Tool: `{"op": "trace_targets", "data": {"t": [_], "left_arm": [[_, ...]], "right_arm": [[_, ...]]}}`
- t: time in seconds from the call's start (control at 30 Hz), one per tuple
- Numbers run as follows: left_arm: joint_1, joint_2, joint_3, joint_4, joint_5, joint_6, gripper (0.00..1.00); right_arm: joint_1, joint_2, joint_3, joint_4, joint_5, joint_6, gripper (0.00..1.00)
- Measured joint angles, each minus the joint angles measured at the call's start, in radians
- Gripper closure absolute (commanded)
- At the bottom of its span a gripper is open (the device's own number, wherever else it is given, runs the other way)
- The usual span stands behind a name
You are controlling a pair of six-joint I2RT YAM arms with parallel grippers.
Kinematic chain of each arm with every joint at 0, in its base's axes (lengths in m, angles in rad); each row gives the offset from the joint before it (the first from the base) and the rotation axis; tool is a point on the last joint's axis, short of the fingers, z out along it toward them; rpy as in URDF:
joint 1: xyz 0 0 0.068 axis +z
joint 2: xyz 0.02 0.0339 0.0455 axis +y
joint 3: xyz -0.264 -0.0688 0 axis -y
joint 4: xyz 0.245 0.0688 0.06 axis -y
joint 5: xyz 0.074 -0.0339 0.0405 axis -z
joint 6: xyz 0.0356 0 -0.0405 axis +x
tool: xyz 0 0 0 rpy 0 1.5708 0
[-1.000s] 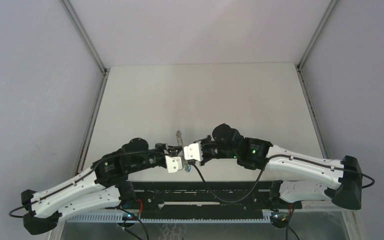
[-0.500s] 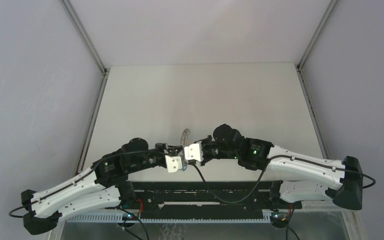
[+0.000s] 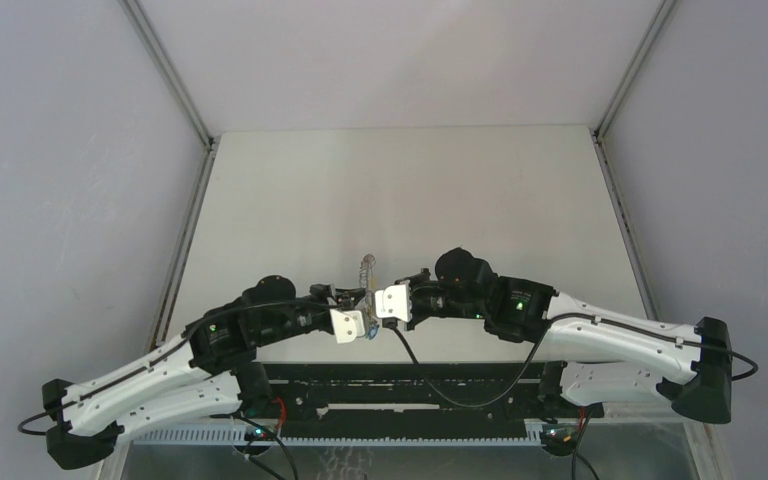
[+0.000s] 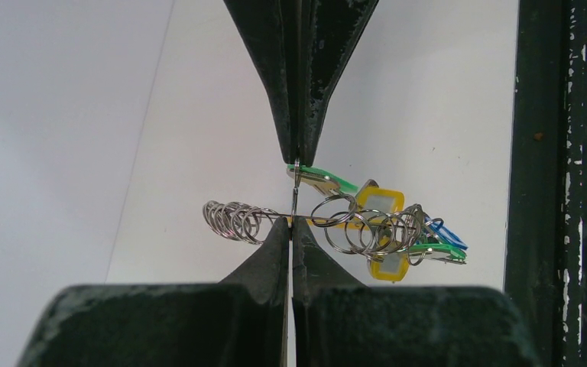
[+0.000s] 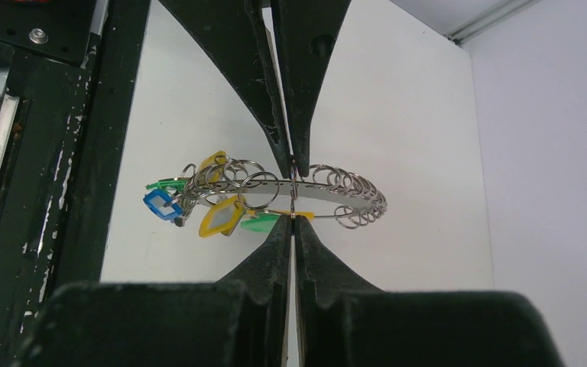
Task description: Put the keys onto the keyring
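The keyring (image 4: 233, 220) is bright polished metal, the keys (image 4: 329, 180) have glossy plastic heads (smooth), the table (image 4: 199, 99) matt white.

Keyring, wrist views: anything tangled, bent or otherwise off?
Nothing looks bent or dropped. The keyring is pinched on opposite sides by the shut left gripper and right gripper. The only lopsided thing: the keys bunch together on one side, the bare small rings on the other.

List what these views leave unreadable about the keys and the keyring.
Right wrist view: the keys overlap in one bunch, so which are already threaded on the keyring is unclear.
Left wrist view: the keyring is seen edge-on, so any opening in it is hidden.
Top view: the keys are too small to count.
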Motion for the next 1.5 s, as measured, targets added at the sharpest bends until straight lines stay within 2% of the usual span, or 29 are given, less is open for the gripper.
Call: {"op": "trace_targets", "data": {"t": [1.5], "left_arm": [[0.000,0.000,0.000,0.000,-0.002,-0.016,1.00]], "right_arm": [[0.000,0.010,0.000,-0.011,0.022,0.012,1.00]]}}
